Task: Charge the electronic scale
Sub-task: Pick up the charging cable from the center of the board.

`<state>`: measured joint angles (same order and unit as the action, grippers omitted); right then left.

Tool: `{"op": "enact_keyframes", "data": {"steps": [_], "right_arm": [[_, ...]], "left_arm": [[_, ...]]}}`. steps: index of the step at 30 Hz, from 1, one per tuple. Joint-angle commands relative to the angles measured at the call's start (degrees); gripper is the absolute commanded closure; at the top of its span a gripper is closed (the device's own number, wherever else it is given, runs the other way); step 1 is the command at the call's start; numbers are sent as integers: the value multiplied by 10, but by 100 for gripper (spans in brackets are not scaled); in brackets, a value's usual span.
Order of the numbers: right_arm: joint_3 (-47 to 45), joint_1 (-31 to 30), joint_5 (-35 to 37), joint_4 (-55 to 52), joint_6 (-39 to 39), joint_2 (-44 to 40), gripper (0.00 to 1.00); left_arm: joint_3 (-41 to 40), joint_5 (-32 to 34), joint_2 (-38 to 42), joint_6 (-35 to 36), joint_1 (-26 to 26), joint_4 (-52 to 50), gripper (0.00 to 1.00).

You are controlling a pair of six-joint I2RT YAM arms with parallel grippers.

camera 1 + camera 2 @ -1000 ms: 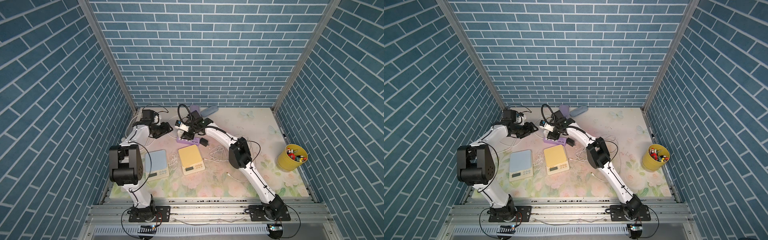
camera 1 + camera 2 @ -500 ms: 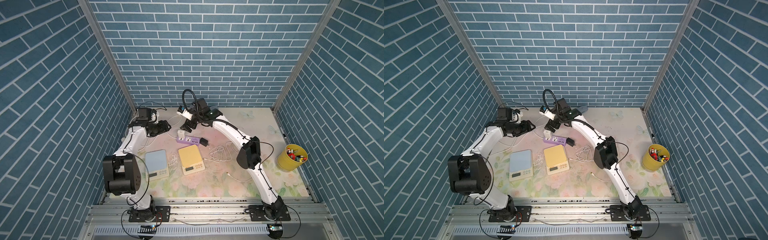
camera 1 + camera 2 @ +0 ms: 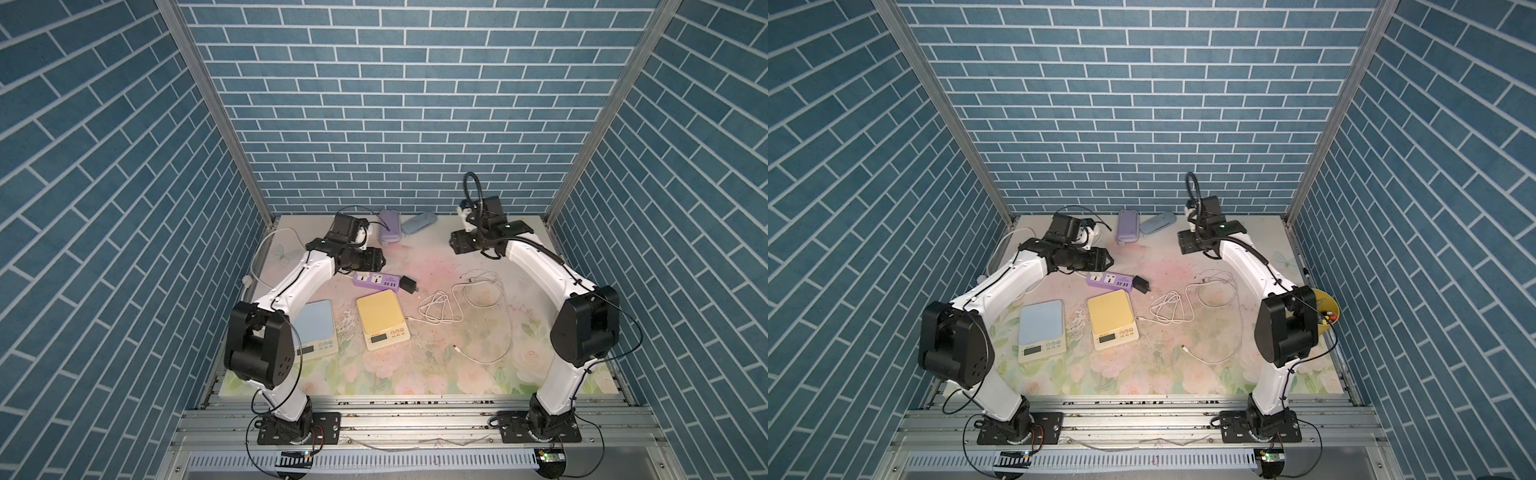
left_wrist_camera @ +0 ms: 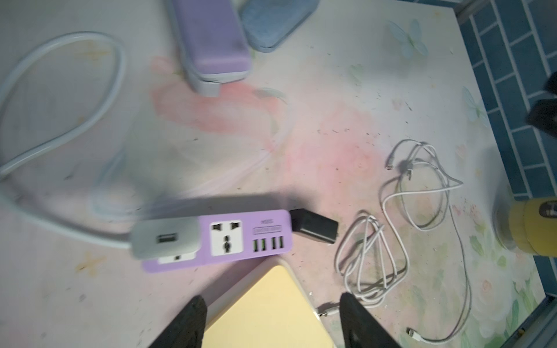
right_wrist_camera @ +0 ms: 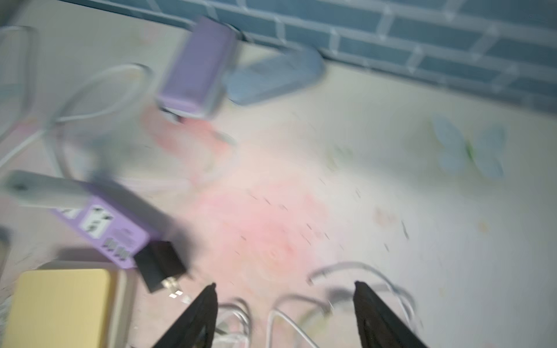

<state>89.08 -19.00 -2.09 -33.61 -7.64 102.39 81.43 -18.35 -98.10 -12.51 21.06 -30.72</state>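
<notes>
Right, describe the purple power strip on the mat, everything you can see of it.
The purple power strip is a flat, plastic-looking bar lying face up on the floral mat, just behind the yellow scale. Its top carries white universal sockets and, at one end, four USB ports, all free. A white charger block with one USB slot sits over the socket at the other end, where a thick white cord leaves. A black adapter lies against the USB end.
</notes>
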Motion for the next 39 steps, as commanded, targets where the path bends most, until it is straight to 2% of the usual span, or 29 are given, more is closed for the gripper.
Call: {"op": "enact_keyframes", "data": {"steps": [1, 5, 8, 15, 19, 28, 39], "right_arm": [[-59, 37, 5, -25, -94, -43, 38], [-132, 87, -26, -3, -115, -69, 48], [-170, 98, -27, 11, -111, -75, 48], [-227, 108, -58, 34, -101, -59, 51], [-251, 111, -77, 49, -99, -46, 55], [-282, 111, -120, 64, -93, -24, 66], [-300, 111, -126, 67, -94, -43, 68]], "left_arm": [[40, 14, -54, 19, 48, 8, 30], [121, -14, -150, 13, 101, 12, 35], [220, -41, -237, -4, 131, -3, 42], [448, -62, -412, -54, 182, -40, 42], [528, -60, -479, -85, 201, -40, 41], [551, -46, -538, -139, 222, 18, 43], [574, -54, -584, -188, 226, 73, 59]]}}
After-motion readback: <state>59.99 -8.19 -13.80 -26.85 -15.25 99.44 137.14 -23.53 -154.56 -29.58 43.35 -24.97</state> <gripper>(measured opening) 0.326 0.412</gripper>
